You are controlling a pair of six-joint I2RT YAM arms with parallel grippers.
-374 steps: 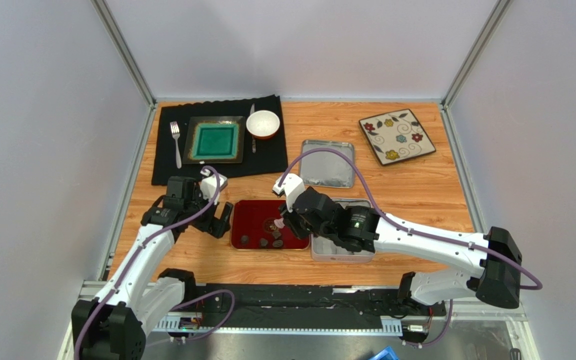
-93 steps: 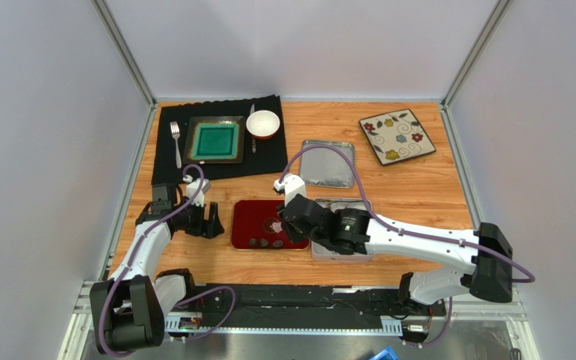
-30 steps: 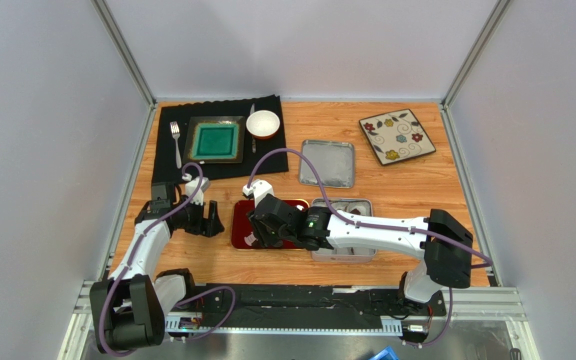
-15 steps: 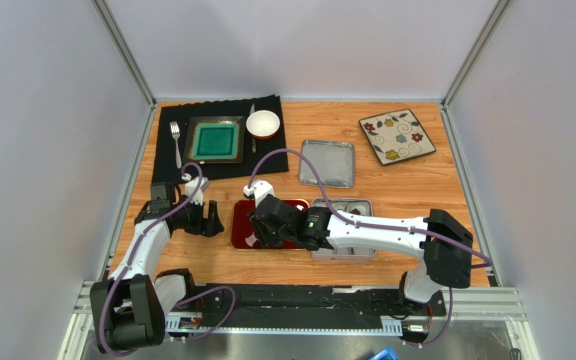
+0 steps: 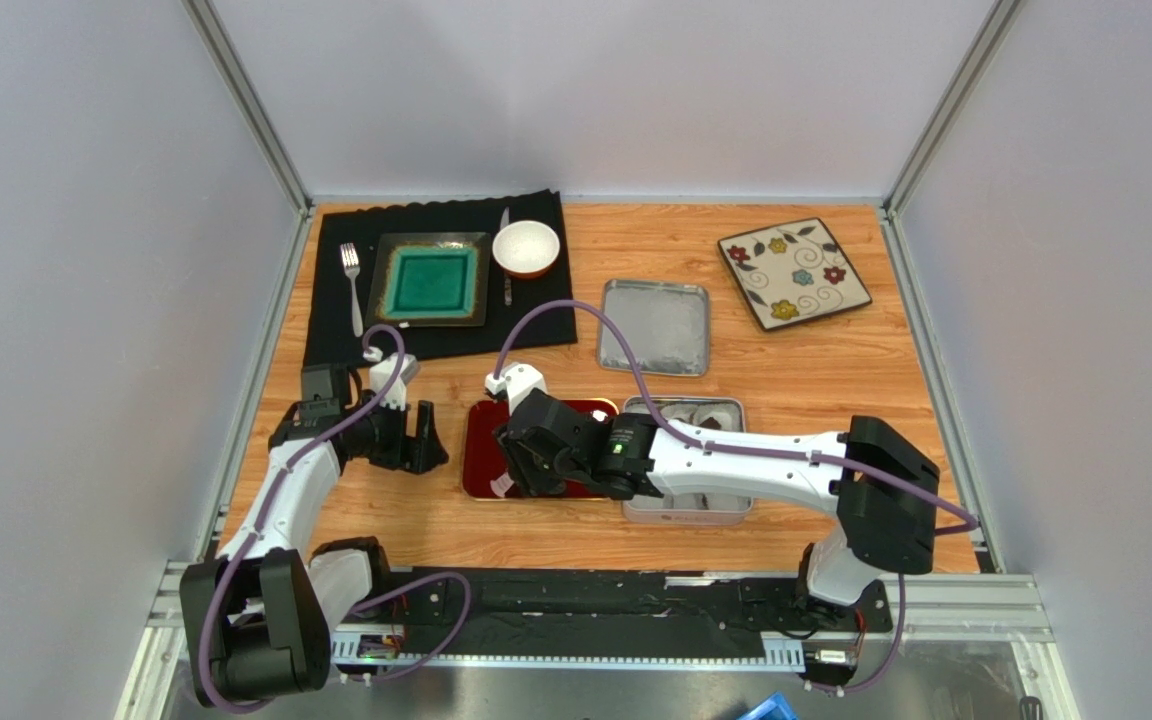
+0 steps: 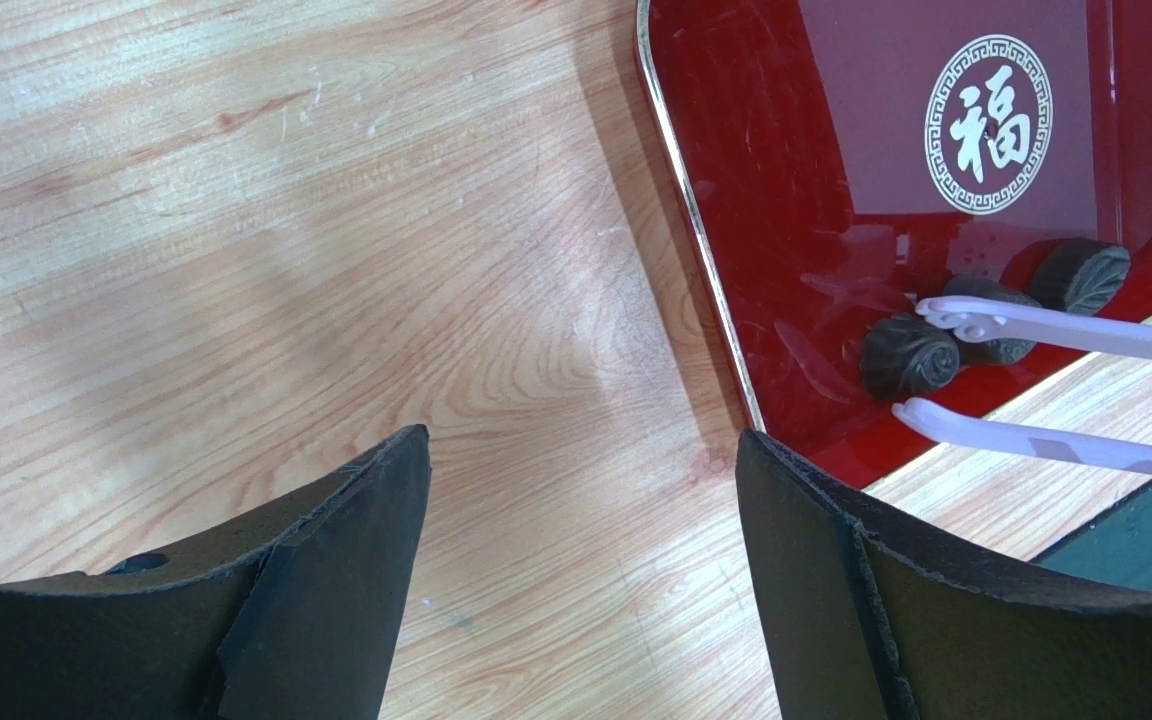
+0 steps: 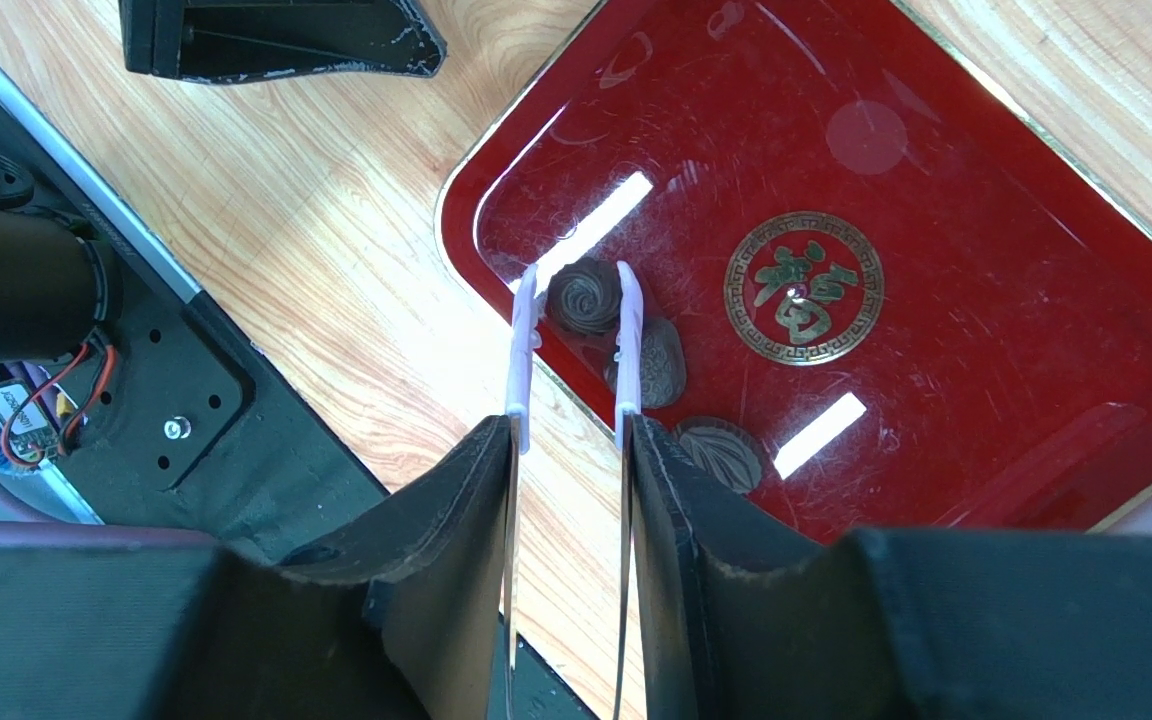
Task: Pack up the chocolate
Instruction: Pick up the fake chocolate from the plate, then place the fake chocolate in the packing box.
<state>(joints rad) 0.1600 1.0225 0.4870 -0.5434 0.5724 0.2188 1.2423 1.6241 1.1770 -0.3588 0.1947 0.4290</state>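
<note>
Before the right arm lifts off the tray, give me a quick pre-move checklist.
1. Straddling one piece: ok. The white prongs of the right tool flank the round chocolate on the red tray.
2. Piece pinched: cannot tell.
3. Neighbour clear: not ok. The next chocolate sits against one prong.
4. Other arm clear: ok. The left tool is open, over the table beside the tray.
5. Box ready: ok. The tin is open; its lid lies apart behind it.
6. Free spot inside: cannot tell; the right arm covers much of it.
</note>
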